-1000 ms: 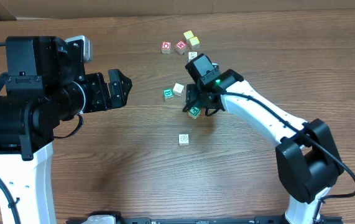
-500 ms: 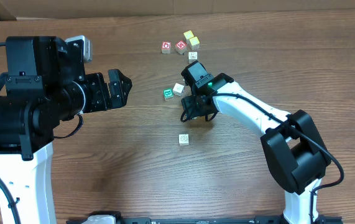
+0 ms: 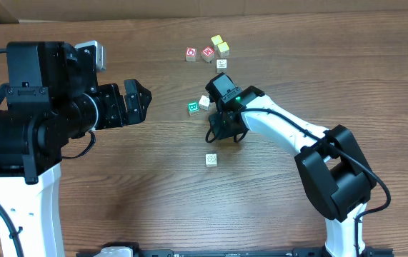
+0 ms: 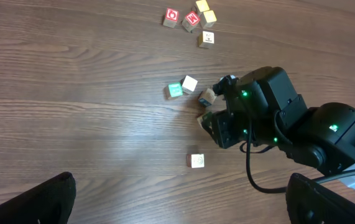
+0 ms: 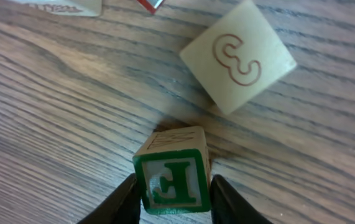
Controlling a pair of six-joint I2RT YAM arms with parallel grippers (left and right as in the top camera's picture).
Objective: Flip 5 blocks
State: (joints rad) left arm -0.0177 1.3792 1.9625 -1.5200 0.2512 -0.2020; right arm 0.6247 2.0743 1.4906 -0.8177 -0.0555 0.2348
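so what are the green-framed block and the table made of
green-framed block: pale wood, likely unvarnished, with grain lines on its top face; the green print looks painted or stamped. table: brown woodgrain surface with a slight sheen; could be laminate, not solid wood.

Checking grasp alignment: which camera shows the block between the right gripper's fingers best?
Right wrist: the green-framed block shows close up, with the right gripper and its fingers against both sides. In the overhead and left wrist views, the gripper body hides nearly all of it.
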